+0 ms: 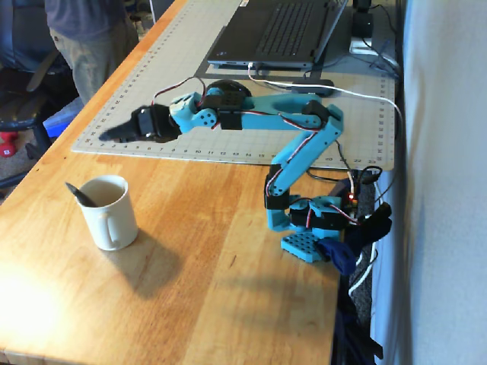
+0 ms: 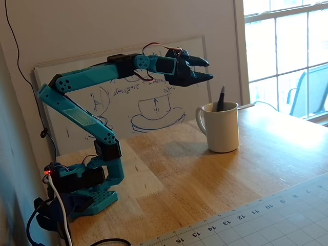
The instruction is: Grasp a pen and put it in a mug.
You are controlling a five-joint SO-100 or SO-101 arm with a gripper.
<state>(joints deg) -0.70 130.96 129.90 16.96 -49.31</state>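
Note:
The off-white mug (image 1: 110, 217) stands upright on the wooden table, with its handle facing the camera in a fixed view. It also shows in the other fixed view (image 2: 221, 128). The pen (image 1: 77, 195) stands inside the mug and leans on the rim; only its dark upper end (image 2: 221, 97) sticks out. The blue arm reaches out level, and my gripper (image 2: 206, 69) hovers above and a little to the left of the mug. It is clear of the pen. Its jaws are slightly apart and hold nothing. In a fixed view the gripper (image 1: 106, 137) sits over the mat's edge.
A grey cutting mat (image 1: 190, 68) covers the far table, with a laptop (image 1: 281, 30) on it. The arm's base (image 1: 304, 228) is clamped at the table edge with cables. A person (image 1: 84, 38) stands beyond the table. A whiteboard (image 2: 143, 110) leans on the wall.

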